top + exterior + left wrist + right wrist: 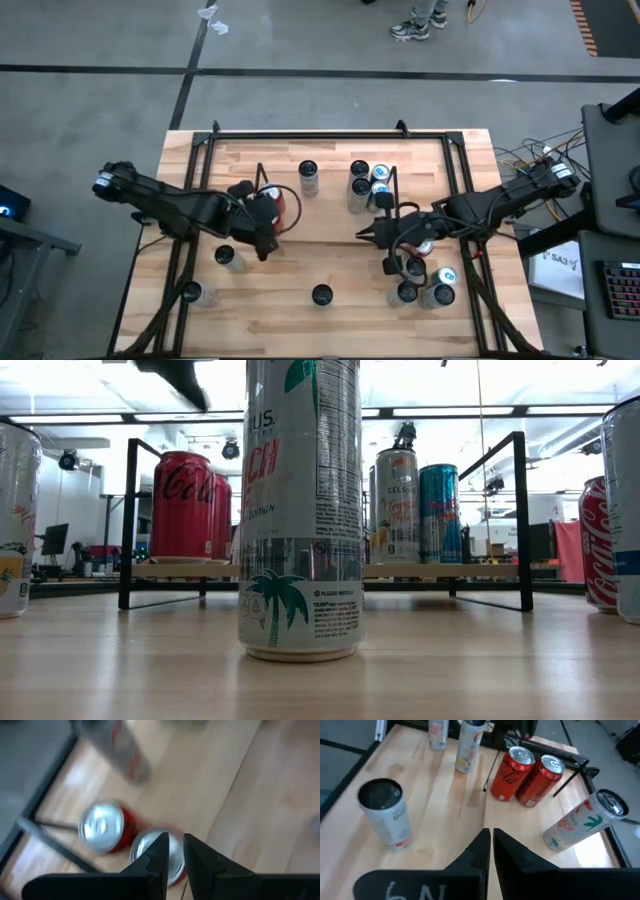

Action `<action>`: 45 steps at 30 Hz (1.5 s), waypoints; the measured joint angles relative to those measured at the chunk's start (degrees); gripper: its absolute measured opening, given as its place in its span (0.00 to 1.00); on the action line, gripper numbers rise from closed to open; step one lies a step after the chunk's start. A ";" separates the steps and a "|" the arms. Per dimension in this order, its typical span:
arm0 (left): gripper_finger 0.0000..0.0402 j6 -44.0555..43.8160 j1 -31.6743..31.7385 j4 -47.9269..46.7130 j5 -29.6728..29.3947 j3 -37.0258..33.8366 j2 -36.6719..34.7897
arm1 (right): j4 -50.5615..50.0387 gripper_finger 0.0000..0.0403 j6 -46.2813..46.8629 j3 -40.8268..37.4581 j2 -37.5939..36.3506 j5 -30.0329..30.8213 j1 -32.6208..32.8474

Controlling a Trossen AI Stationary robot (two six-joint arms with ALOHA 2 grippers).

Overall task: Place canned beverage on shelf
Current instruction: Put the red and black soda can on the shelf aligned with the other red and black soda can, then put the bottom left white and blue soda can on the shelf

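The shelf (330, 207) stands across the far middle of the table, its wood base between black wire end frames; it also shows in the low view (440, 571). Two red cans (279, 202) stand at its left end, a palm-printed can (308, 176) stands on it at the back of its middle, and several cans (369, 181) stand at its right end. My left gripper (266, 238) hovers above the red cans (102, 827), empty, with only a narrow gap between its fingers (176, 840). My right gripper (362, 236) is shut and empty (491, 832), near the shelf's right end and pointing toward the table's left.
Loose cans stand upright on the table: two at the near left (228, 257) (195, 292), one at the near middle (320, 295), which fills the low view (300, 510), and a cluster at the near right (425, 283). A black tube frame (330, 135) rims the table.
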 joint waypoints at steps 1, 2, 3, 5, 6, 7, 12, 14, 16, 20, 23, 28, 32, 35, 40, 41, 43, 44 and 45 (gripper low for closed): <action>0.10 1.11 -0.92 2.20 -1.88 0.78 -0.02 | -0.80 0.03 1.22 0.37 0.00 -0.09 0.42; 0.10 2.77 -1.89 4.96 -3.44 1.18 -0.09 | -1.98 0.03 2.55 0.70 0.00 -0.37 0.85; 0.10 5.30 -3.14 8.52 -4.95 1.34 -0.11 | -3.56 0.03 4.12 1.10 0.00 -0.64 1.35; 0.10 11.12 -5.41 15.71 -6.42 1.16 -0.09 | -6.51 0.03 8.05 1.97 0.00 -1.18 2.24; 0.10 14.05 -6.38 19.56 -6.54 0.68 -0.09 | -7.96 0.03 10.11 2.37 0.00 -1.92 2.60; 0.10 16.57 -7.18 22.78 -6.58 0.15 -0.09 | -9.37 0.03 12.41 2.71 0.00 -3.12 2.86; 0.10 21.29 -9.40 30.79 -6.67 -1.31 -0.07 | -12.55 0.03 22.19 3.35 0.00 -10.76 4.39; 0.10 21.25 -9.54 31.11 -6.73 -1.72 -0.07 | -13.37 0.03 24.75 3.35 0.00 -14.49 5.35; 0.10 21.15 -9.55 31.50 -6.72 -2.36 -0.07 | -15.11 0.03 26.48 3.35 0.24 -16.87 6.75; 0.10 21.48 -9.53 34.26 -6.77 -4.59 -0.06 | -21.10 0.03 32.51 4.05 1.52 -17.17 10.00; 0.10 21.41 -9.49 34.71 -6.80 -5.26 0.06 | -25.88 0.03 37.08 5.67 3.53 -17.05 12.22; 0.10 21.39 -9.46 35.33 -8.24 -5.26 0.31 | -33.14 0.03 36.39 10.96 8.87 -16.64 16.15; 0.10 21.57 -9.46 35.92 -8.29 -5.22 0.28 | -36.27 0.03 34.67 15.29 12.86 -16.06 18.37; 0.10 21.57 -9.46 36.33 -8.30 -5.22 0.28 | -38.35 0.03 34.67 17.87 15.06 -16.00 19.43; 0.10 21.56 -9.46 37.12 -8.30 -5.22 0.28 | -39.00 0.03 34.63 19.87 16.28 -16.02 20.39; 0.10 21.54 -9.46 37.17 -8.30 -5.22 0.28 | -39.07 0.03 34.64 19.89 16.28 -16.00 20.39; 0.10 21.34 -9.46 37.46 -8.26 -5.22 0.28 | -39.12 0.03 34.64 19.89 16.22 -15.31 20.39; 0.10 21.19 -9.48 38.00 -8.16 -5.22 0.28 | -39.09 0.03 34.64 19.89 16.20 -15.03 20.39; 0.10 20.91 -9.50 38.82 -7.81 -5.22 0.29 | -39.13 0.03 34.63 19.89 16.18 -15.00 20.36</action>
